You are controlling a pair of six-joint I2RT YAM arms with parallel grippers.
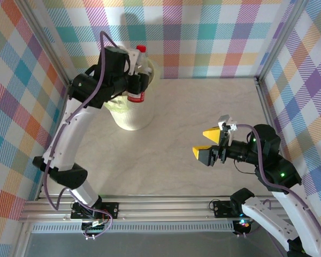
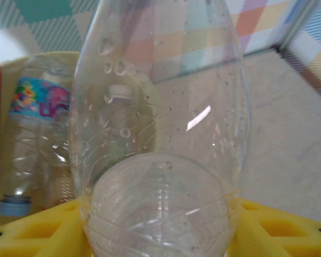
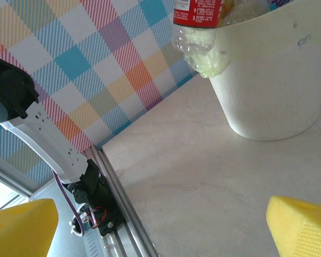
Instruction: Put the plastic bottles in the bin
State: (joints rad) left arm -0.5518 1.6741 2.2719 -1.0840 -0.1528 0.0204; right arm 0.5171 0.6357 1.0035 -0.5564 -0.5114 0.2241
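Holding a red-capped bottle at the bin's mouth

Spanning most of the top view, the pale marbled table (image 1: 203, 107) runs from the arms' bases at the bottom of the frame up to the plaid back wall (image 1: 214, 37). The bin (image 1: 132, 115), a round pale bucket, stands on it in the upper left-centre. A translucent yellowish liner (image 3: 200, 51) spills over its rim.

The left arm (image 1: 69, 139) curves up the left side of the top view. Its wrist sits over the bin, and the left gripper (image 1: 136, 80) is clamped on the red-capped bottle (image 1: 136, 95). The cap points to the top of the frame, and the red label lies over the bin's nearer rim. In the left wrist view the bottle's clear body fills the middle of the frame, wedged between the yellow fingers (image 2: 37, 235) at the bottom edge and touching both.

At centre-right of the top view, well apart from the bin, the right gripper (image 1: 209, 144) hangs over bare table. Its yellow fingers (image 3: 299, 225) are spread wide, with nothing between them.

Inside the bin, at the left of the left wrist view, lies a clear blue-capped bottle (image 2: 35, 134). It has a blue and pink label, and its cap points to the lower left. A strip of red shows at the left edge of that view; what it belongs to cannot be told.
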